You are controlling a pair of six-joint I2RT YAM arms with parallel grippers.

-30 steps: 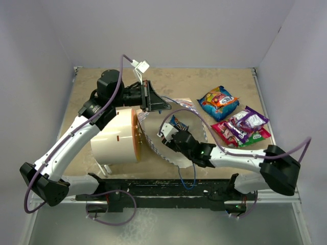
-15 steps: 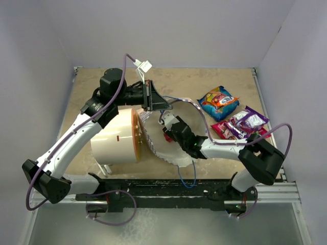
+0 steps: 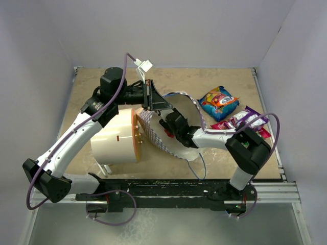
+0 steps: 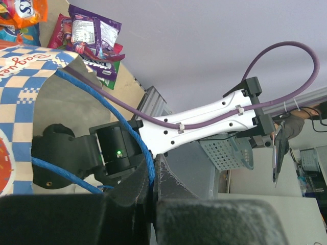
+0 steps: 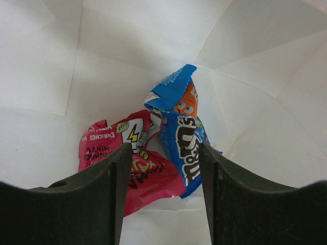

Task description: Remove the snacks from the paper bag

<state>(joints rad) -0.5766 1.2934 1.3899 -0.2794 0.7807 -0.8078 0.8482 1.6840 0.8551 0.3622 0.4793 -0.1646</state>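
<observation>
Retrieval step in hand. The paper bag (image 3: 153, 131) stands upright; the left gripper (image 4: 153, 176) pinches its blue cord handle (image 4: 134, 137). The right gripper (image 5: 163, 155), fingers spread, is inside, facing a blue packet (image 5: 185, 140) and a red packet (image 5: 120, 155) (other snacks (image 3: 240, 122) lie outside, to the right). Next move, in my judgement: advance and close on one.

blue-checkered paper bag (image 4: 20, 76), red packet (image 5: 102, 146), blue packet (image 5: 185, 140)

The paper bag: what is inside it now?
At the bottom of the paper bag lie two snacks, a blue packet and a red packet, touching, between the fingers of the open right claw. Anything under them, or behind those fingers, is hidden.
</observation>
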